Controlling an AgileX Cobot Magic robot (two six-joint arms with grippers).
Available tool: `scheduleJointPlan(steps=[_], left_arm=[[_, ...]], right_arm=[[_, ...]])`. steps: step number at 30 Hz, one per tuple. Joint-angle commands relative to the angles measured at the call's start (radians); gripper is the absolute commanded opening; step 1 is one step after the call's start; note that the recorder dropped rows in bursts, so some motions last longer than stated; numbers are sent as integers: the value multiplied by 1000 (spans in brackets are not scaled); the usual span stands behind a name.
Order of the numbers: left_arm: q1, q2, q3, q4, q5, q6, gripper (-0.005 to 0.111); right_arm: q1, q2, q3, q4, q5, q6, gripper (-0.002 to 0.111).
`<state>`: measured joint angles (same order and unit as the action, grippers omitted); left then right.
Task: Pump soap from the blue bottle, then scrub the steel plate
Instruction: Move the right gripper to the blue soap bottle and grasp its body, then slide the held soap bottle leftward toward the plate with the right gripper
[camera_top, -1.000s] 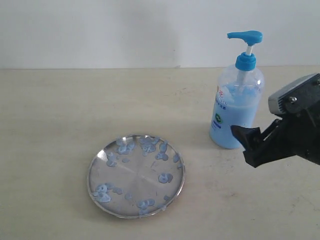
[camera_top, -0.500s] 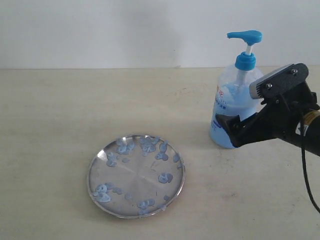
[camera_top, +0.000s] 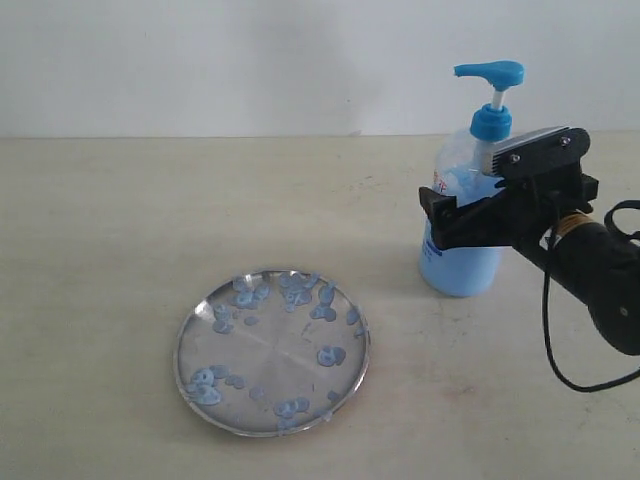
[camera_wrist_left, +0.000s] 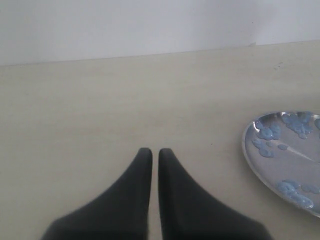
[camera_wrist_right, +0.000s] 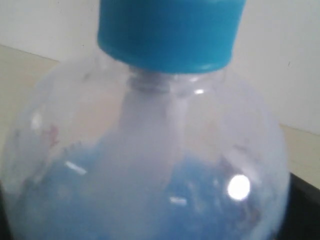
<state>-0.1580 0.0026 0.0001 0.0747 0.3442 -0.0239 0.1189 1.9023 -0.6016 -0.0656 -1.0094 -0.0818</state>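
Observation:
The blue bottle (camera_top: 462, 262), clear with a blue pump head (camera_top: 490, 72) and light blue soap inside, stands upright at the right of the table. My right gripper (camera_top: 447, 214) is open with its dark fingers either side of the bottle's body at mid height. In the right wrist view the bottle (camera_wrist_right: 150, 160) fills the frame, and one finger (camera_wrist_right: 306, 205) shows at its edge. The steel plate (camera_top: 275, 345) lies flat in front and to the left, dotted with pale blue soap blobs (camera_top: 331, 355). My left gripper (camera_wrist_left: 151, 152) is shut and empty above bare table, with the plate (camera_wrist_left: 292, 160) off to its side.
A pale wooden table (camera_top: 120, 230) carries everything, with a white wall (camera_top: 200, 60) behind it. The right arm's cable (camera_top: 552, 340) loops over the table to the right of the bottle.
My right gripper has moved left onto the bottle, its fingers now around the body. Bottle and plate have not moved.

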Motion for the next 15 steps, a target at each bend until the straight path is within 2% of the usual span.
scheduleJointPlan(steps=[1, 3, 4, 5, 6, 7, 8, 12, 15], left_arm=[[-3, -3, 0, -7, -7, 3, 4], [-3, -3, 0, -7, -7, 3, 4], [-3, -3, 0, -7, -7, 3, 4], [-3, -3, 0, -7, -7, 3, 4], [-3, -3, 0, -7, -7, 3, 4], [-3, -3, 0, -7, -7, 3, 4], [-3, -3, 0, -7, -7, 3, 4], [-3, -3, 0, -7, -7, 3, 4], [-3, -3, 0, -7, -7, 3, 4]], right_arm=[[0, 66, -68, 7, -11, -6, 102], [0, 86, -92, 34, 23, -6, 89], [0, 97, -114, 74, 70, -6, 68], [0, 99, -122, 87, 104, -6, 53], [0, 99, -122, 90, 122, -11, 18], [0, 99, -122, 90, 124, -11, 4], [0, 99, -122, 90, 118, -7, 1], [0, 99, -122, 73, 137, -63, 1], [0, 99, -120, -139, 155, -96, 1]])
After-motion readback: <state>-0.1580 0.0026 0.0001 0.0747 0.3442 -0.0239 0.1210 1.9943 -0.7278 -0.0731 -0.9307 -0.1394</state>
